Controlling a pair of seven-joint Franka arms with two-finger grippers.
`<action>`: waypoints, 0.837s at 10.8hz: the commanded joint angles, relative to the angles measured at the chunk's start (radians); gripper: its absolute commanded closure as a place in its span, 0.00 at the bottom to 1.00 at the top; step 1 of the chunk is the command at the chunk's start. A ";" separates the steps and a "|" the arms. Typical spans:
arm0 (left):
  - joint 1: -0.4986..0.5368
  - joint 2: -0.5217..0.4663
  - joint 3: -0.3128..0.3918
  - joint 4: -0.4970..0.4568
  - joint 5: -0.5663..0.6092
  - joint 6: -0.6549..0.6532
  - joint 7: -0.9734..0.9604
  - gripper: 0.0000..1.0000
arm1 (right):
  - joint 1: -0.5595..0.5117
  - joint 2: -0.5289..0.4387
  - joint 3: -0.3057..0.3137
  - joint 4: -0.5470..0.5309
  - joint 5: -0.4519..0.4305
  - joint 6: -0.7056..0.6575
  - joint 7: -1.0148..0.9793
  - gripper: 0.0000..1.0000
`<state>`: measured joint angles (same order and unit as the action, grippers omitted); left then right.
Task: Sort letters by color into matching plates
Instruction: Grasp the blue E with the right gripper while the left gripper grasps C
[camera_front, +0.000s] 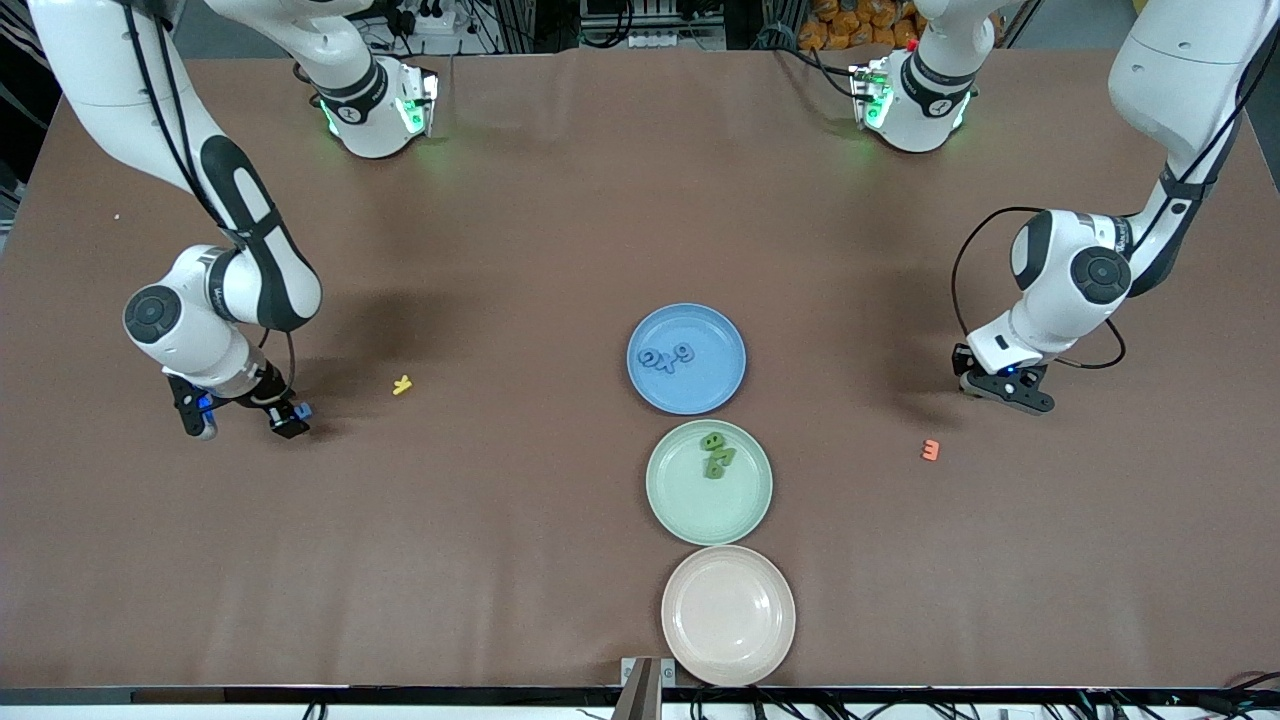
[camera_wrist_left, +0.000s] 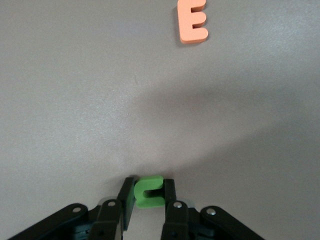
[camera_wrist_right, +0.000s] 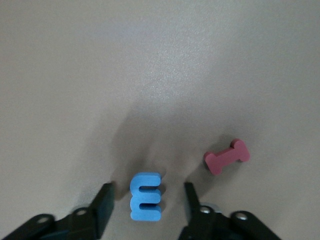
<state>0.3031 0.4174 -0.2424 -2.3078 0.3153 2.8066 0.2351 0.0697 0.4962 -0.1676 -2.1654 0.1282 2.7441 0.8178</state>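
My left gripper (camera_wrist_left: 149, 194) (camera_front: 1005, 392) is shut on a green letter C (camera_wrist_left: 149, 192), low over the table toward the left arm's end. My right gripper (camera_wrist_right: 146, 199) (camera_front: 245, 425) stands open astride a blue letter E (camera_wrist_right: 146, 196) that lies flat on the table, with a gap on each side. It is toward the right arm's end. The blue plate (camera_front: 700, 392) holds blue letters (camera_front: 667, 357). Nearer the front camera, the mint green plate (camera_front: 700, 508) holds green letters (camera_front: 715, 455).
A pinkish-beige plate (camera_front: 728, 615) lies by the table's front edge. An orange E (camera_front: 930, 450) (camera_wrist_left: 192, 21) lies near my left gripper. A red bone-like piece (camera_wrist_right: 227, 156) lies beside the blue E. A yellow letter (camera_front: 402, 384) lies between my right gripper and the plates.
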 joint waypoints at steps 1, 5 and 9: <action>-0.009 0.011 -0.005 0.013 -0.022 0.013 0.007 0.97 | -0.025 -0.002 0.020 -0.017 0.007 0.029 -0.038 0.51; -0.051 0.014 -0.032 0.082 -0.024 0.007 -0.060 1.00 | -0.025 0.002 0.026 -0.017 0.005 0.031 -0.087 0.65; -0.186 0.017 -0.058 0.145 -0.027 -0.007 -0.288 1.00 | -0.025 0.002 0.026 -0.011 0.005 0.022 -0.208 0.80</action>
<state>0.2014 0.4218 -0.2996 -2.2116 0.3141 2.8121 0.0629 0.0648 0.4904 -0.1643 -2.1722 0.1274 2.7477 0.6976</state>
